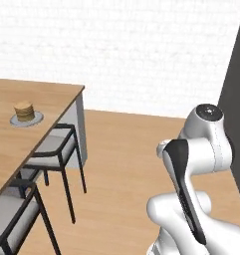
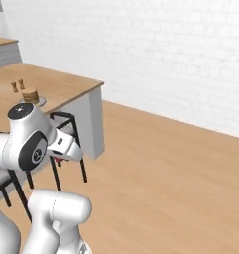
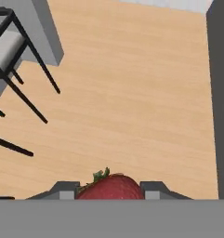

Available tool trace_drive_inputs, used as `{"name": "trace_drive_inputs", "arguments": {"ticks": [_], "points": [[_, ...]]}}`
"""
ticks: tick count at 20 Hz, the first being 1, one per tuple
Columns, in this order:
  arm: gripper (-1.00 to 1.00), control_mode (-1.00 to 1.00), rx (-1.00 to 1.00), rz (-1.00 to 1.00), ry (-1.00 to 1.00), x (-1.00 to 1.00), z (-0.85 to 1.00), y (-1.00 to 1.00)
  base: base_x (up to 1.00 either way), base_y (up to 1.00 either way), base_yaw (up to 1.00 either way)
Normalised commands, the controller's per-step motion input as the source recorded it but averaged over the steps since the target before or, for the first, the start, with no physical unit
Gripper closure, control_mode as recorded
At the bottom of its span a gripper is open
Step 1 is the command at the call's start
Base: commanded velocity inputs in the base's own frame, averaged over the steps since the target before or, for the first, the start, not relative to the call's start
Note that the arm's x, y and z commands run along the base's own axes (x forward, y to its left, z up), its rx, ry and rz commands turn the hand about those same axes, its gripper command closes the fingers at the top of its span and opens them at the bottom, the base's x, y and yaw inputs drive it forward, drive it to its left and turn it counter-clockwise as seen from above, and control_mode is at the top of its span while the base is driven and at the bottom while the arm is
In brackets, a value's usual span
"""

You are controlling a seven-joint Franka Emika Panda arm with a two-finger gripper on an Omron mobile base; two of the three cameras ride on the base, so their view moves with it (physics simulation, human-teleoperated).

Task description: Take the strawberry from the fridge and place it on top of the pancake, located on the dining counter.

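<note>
A white brick wall point(image 1: 141, 50) stood far off; light wood floor point(image 2: 165, 173) spread below, black-framed chairs point(image 1: 54, 149) at left.

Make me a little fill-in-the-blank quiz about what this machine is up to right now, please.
1. The tool is closed on a red ____.
2. The pancake sits on a round grey ____.
3. Below the held fruit lies bare wooden ____, so the fruit is not yet above the dining counter.
4. Dark-framed ____ stand tucked along the dining counter's edge.

Missing words: strawberry; plate; floor; chairs
</note>
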Motion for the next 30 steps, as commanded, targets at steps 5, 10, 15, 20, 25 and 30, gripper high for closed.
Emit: {"name": "trace_drive_inputs", "arguments": {"ticks": [5, 10, 15, 20, 25, 30], "points": [[1.00, 1.00, 0.00, 0.00, 0.00, 0.00, 0.00, 0.00, 0.94, -0.39, 0.56], [1.00, 1.00, 0.00, 0.00, 0.00, 0.00, 0.00, 0.00, 0.80, -0.41, 0.63], [1.00, 1.00, 0.00, 0.00, 0.00, 0.00, 0.00, 0.00, 0.67, -0.58, 0.64], [1.00, 1.00, 0.00, 0.00, 0.00, 0.00, 0.00, 0.00, 0.34, -0.47, 0.59], [1.00, 1.00, 0.00, 0.00, 0.00, 0.00, 0.00, 0.00, 0.32, -0.42, 0.69], [1.00, 1.00, 0.00, 0.00, 0.00, 0.00, 0.00, 0.00, 0.30, -0.37, 0.66]]}}
